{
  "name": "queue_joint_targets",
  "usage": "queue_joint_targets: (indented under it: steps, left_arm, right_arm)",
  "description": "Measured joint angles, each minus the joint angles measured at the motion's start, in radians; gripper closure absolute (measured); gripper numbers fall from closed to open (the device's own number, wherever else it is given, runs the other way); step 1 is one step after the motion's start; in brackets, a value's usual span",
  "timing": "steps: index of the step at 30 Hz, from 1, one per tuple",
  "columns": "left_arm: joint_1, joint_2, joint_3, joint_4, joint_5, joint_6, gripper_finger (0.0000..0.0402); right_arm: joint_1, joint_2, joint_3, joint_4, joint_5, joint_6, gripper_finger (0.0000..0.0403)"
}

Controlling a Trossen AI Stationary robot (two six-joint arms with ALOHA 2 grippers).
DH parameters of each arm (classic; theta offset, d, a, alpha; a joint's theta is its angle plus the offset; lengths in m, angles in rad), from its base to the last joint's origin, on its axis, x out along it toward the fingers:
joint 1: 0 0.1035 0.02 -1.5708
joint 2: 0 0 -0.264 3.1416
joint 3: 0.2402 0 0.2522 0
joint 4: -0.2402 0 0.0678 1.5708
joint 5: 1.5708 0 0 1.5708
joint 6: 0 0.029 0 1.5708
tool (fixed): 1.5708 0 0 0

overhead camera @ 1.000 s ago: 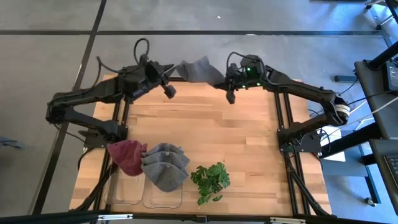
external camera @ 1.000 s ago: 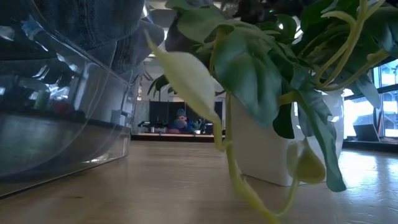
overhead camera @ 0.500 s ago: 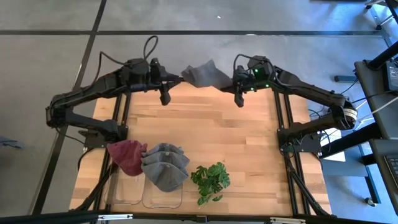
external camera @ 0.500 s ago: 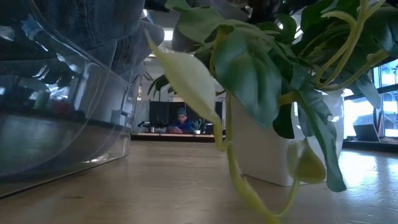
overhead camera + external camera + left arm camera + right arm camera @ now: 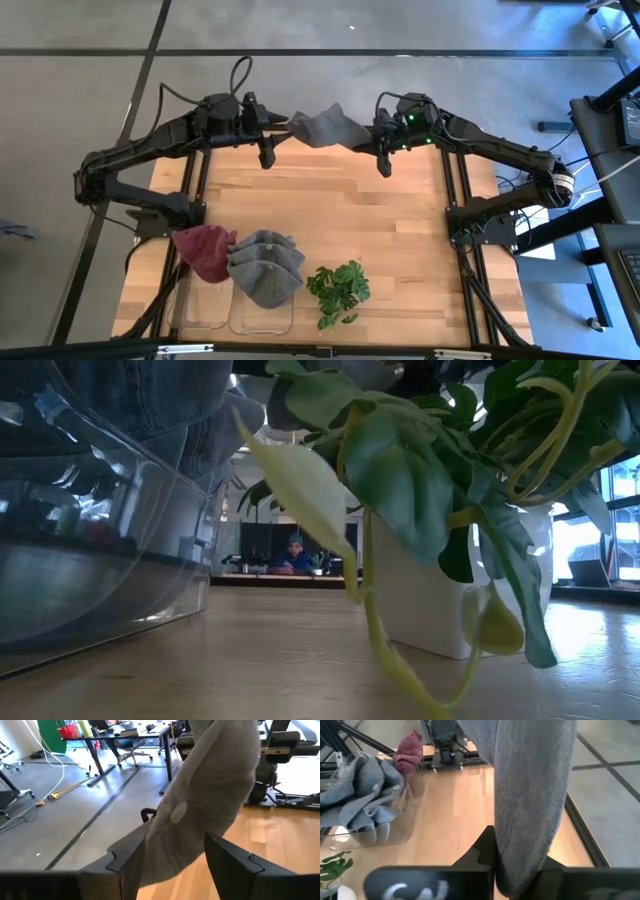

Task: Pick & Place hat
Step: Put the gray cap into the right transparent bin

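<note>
Fingers (image 5: 487,847) of the right gripper (image 5: 372,140) pinch one end of a grey hat (image 5: 325,127); the left gripper (image 5: 283,120) is part open at the other, above the surface's (image 5: 340,215) far edge. Cloth hides the pinch point.

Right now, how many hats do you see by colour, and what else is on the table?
Grey hats: 4, one held by the right gripper, three stacked on a clear bin
Red hats: 1
Clear bins: 2
Potted plants: 1
Total: 8
</note>
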Motion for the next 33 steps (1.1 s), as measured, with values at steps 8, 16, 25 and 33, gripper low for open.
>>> queue_joint_targets:
  steps: [8,16,25,33]
  left_arm:
    - [0.000,0.000,0.000,0.080,0.008,0.005,0.0212]
    - [0.000,0.000,0.000,0.135,0.063,0.005,0.0218]
    - [0.000,0.001,0.000,0.164,0.058,0.007,0.0246]
    - [0.000,0.001,0.000,0.164,0.172,0.022,0.0268]
  right_arm:
    - [0.004,0.000,0.000,0.073,-0.028,0.001,0.0385]
    - [0.007,0.001,0.000,0.137,-0.071,0.023,0.0385]
    - [0.020,0.001,0.000,0.133,-0.099,0.034,0.0384]
    - [0.032,0.001,0.000,0.133,-0.078,0.034,0.0384]
